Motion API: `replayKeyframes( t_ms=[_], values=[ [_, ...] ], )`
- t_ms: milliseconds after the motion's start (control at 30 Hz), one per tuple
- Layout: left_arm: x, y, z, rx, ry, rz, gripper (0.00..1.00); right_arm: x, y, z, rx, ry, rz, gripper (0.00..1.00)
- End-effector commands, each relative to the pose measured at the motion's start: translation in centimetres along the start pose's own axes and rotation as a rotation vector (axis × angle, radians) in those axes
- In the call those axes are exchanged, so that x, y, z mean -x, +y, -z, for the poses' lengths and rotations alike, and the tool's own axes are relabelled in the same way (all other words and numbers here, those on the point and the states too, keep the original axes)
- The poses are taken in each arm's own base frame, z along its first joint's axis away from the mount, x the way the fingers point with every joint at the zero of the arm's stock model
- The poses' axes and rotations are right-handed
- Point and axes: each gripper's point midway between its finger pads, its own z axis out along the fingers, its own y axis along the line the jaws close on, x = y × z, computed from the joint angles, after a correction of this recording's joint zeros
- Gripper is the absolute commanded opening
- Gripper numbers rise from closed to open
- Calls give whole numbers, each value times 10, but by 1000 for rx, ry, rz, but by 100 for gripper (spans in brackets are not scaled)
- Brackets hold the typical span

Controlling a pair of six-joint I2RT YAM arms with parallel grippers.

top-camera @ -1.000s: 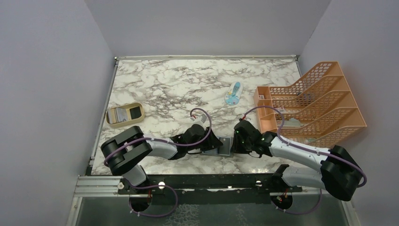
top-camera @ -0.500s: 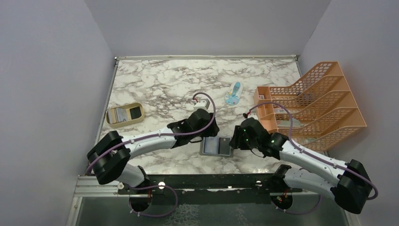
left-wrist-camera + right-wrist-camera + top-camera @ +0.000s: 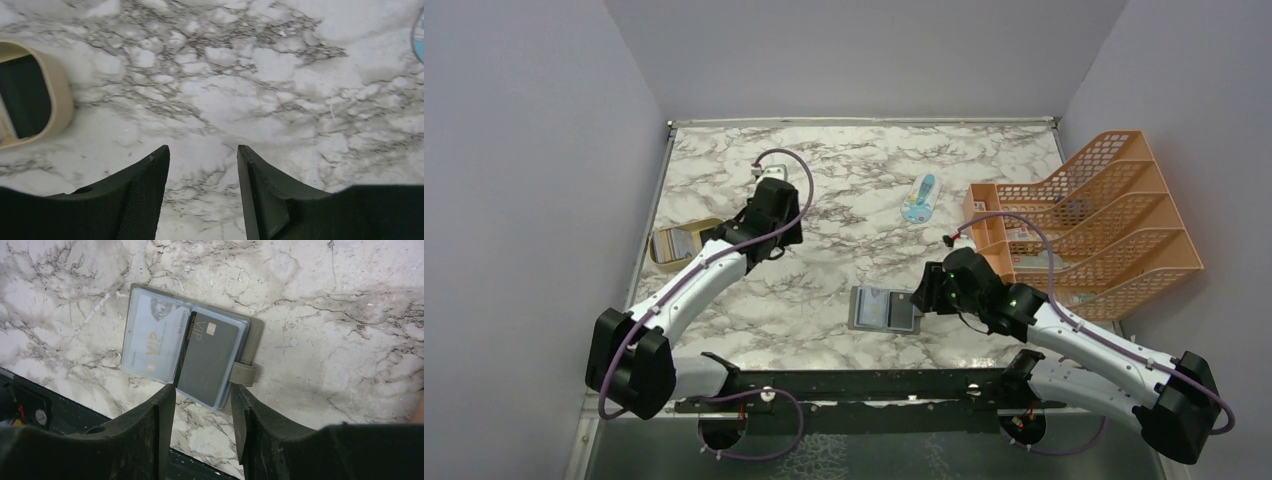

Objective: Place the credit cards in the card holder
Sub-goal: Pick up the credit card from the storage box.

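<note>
The small flat grey folding card holder [image 3: 190, 347] lay open near the marble counter's [image 3: 844, 190] front edge, two thin plastic credit cards [image 3: 155, 335] pocketed. Our right jaws stood apart, empty, beside its tab; our left jaws stood likewise near the tan oval tray [image 3: 59, 100]. We judged a nudge could slide the holder off.

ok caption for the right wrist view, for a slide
Open right gripper by the card holder, which lies open on the marble table with two VIP cards in its pockets.
</note>
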Motion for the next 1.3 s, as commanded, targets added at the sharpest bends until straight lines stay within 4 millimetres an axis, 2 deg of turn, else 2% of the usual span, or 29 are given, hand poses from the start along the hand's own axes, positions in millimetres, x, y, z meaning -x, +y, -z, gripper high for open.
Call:
replayKeyframes(
  t_ms=[0, 167, 267, 400, 533, 700, 967, 1267],
  values=[
    [20, 66, 6, 172, -4, -65, 55, 15, 16, 4, 62, -42, 19, 46],
    [33, 117, 2, 296, 8, -48, 55, 15, 16, 2, 63, -40, 38, 46],
    [44, 154, 4, 419, 8, -59, 56, 16, 17, 2, 67, -43, 50, 46],
    [56, 190, 4, 491, 19, -19, 56, 16, 19, 1, 82, -48, 59, 46],
    [57, 216, 2, 557, 46, -27, 56, 16, 20, 0, 93, -52, 63, 46],
    [45, 253, 1, 635, 102, 4, 57, 18, 19, 1, 90, -66, 70, 46],
    [28, 280, -19, 690, 192, 17, 57, 23, 19, 0, 82, -78, 86, 46],
    [20, 293, -32, 727, 255, -3, 56, 21, 19, -4, 81, -74, 83, 46]
  ],
)
